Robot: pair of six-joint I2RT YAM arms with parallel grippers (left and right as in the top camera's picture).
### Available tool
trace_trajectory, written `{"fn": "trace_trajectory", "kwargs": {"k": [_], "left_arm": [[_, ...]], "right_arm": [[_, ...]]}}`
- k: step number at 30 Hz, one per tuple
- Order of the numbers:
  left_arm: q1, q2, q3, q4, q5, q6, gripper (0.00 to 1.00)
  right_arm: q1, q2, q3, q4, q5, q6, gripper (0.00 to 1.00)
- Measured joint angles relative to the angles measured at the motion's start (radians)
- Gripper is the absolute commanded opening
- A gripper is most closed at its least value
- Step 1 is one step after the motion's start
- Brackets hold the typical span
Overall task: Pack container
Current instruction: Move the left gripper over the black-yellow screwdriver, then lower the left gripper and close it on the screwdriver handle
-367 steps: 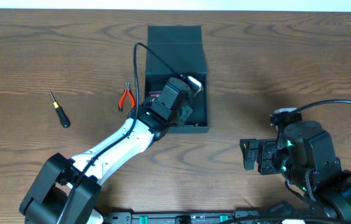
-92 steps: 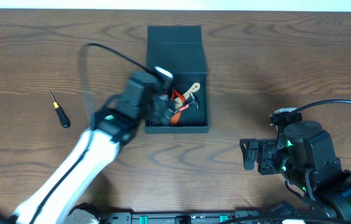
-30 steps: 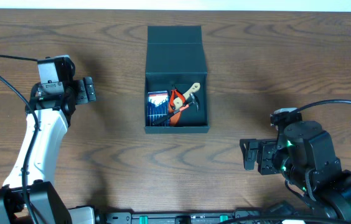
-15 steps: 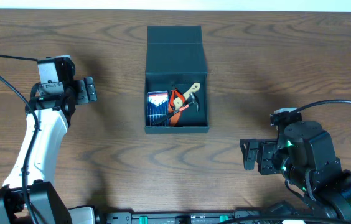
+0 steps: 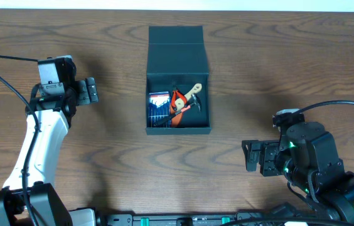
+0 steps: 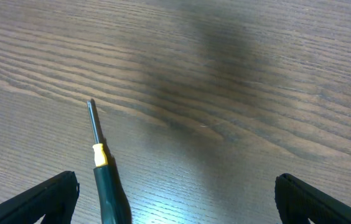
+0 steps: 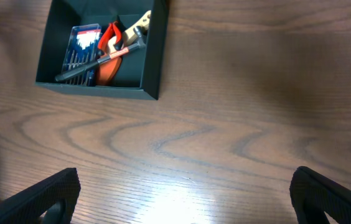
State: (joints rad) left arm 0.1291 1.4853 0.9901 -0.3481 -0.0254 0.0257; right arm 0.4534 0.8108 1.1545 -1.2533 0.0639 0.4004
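Note:
The container [image 5: 177, 51] is a dark box in the middle of the table with its flap lid folded back. Inside lie a blue packet [image 5: 158, 105], orange-handled pliers [image 5: 178, 100] and a pale-handled tool [image 5: 194, 90]. My left gripper [image 5: 89, 91] hovers open at the far left, well away from the box. In the left wrist view a dark-handled screwdriver [image 6: 106, 176] lies on the wood between the open fingers, nearer the left one; the left arm hides it from overhead. My right gripper [image 5: 251, 157] stands open at the front right, empty, facing the container [image 7: 155, 53].
The left arm [image 5: 39, 138] stretches along the table's left side with its cable [image 5: 1, 69] looping outward. The right arm's base [image 5: 318, 166] fills the front right corner. Bare wood lies between the box and each gripper.
Over the last second nothing moved. Earlier the left arm was at the container; it has swung out to the far left. The pliers that lay beside the box are now inside.

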Motion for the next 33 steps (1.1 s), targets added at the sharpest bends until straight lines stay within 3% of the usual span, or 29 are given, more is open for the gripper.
{"fn": "trace_trajectory", "kwargs": {"k": [20,33], "left_arm": [[0.104,0.005,0.000,-0.001,-0.003,0.000,0.99],[0.133,0.139,0.000,-0.020,-0.057,0.000,0.98]], "right_arm": [[0.000,0.000,0.000,0.000,0.000,0.000,0.99],[0.000,0.000,0.000,0.000,0.000,0.000,0.99]]}}
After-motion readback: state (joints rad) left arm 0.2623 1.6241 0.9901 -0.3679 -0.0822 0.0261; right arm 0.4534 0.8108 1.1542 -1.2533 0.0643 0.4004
